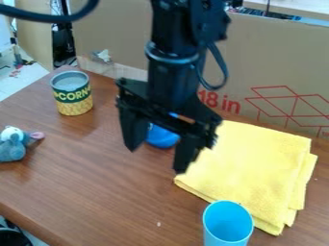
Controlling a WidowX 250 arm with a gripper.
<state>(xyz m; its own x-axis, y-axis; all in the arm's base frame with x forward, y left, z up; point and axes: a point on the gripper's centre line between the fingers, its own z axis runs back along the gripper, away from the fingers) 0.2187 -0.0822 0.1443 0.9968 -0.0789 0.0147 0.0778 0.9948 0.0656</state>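
Note:
The black gripper (156, 158) hangs over the middle of the wooden table, its two fingers spread wide with nothing held between them. Behind and partly hidden by it is a blue rounded object (162, 137). To its right lies a folded yellow cloth (254, 168), its left part passing behind the right finger. A light blue cup (228, 226) stands upright at the cloth's front corner. At the back left stands a corn can (72, 96) with a green and yellow label. A small blue-grey plush toy (13, 146) lies at the left edge.
A large cardboard sheet (276, 77) with red print stands along the back of the wooden table (103, 192). A black cable loops across the upper left. The table's front left edge runs down toward a dark round object (13, 238) below.

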